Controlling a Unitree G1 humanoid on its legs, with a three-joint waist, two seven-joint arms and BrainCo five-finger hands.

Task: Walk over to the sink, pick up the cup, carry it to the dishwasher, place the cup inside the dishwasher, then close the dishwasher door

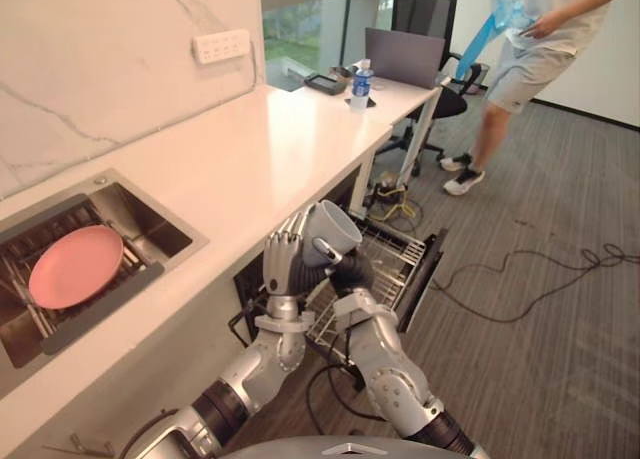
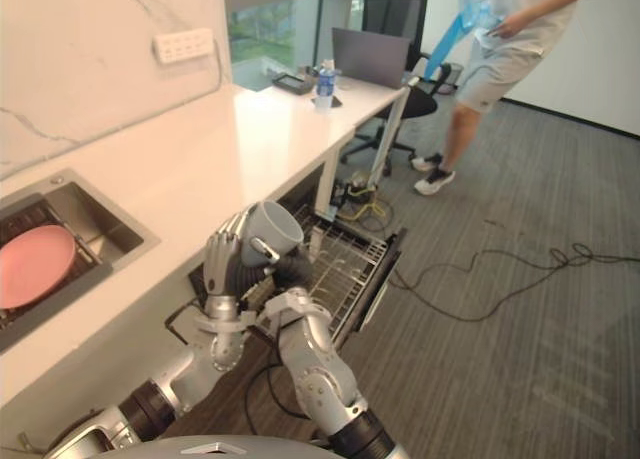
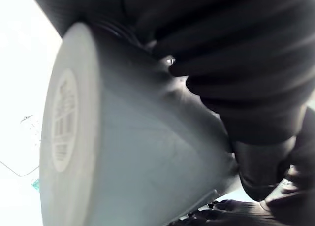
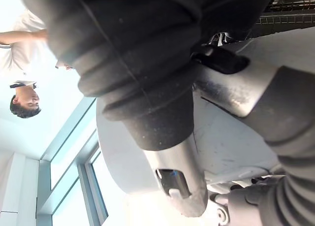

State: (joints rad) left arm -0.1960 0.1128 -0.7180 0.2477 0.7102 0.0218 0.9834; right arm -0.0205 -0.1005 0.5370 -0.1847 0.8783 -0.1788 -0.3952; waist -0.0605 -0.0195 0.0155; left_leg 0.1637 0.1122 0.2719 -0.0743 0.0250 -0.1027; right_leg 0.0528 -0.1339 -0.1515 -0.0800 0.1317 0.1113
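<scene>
A pale grey cup (image 1: pixel 332 231) is held tilted, mouth up and to the right, between my two hands over the open dishwasher. My right hand (image 1: pixel 350 275) grips it from below with its fingers (image 4: pixel 172 162) curled round the wall. My left hand (image 1: pixel 284 264) stands upright against the cup's left side with straight fingers. The cup's base (image 3: pixel 64 122) shows close up in the left wrist view. The dishwasher's wire rack (image 1: pixel 385 264) is pulled out just below and to the right of the cup, and its door (image 1: pixel 422 279) hangs open.
The white counter (image 1: pixel 250 159) runs along the left, with a sink (image 1: pixel 150 224) holding a pink plate (image 1: pixel 76 265). A water bottle (image 1: pixel 361 84) and laptop (image 1: pixel 404 57) sit at its far end, by a chair (image 1: pixel 425 19). A person (image 1: pixel 520 59) walks at the back right.
</scene>
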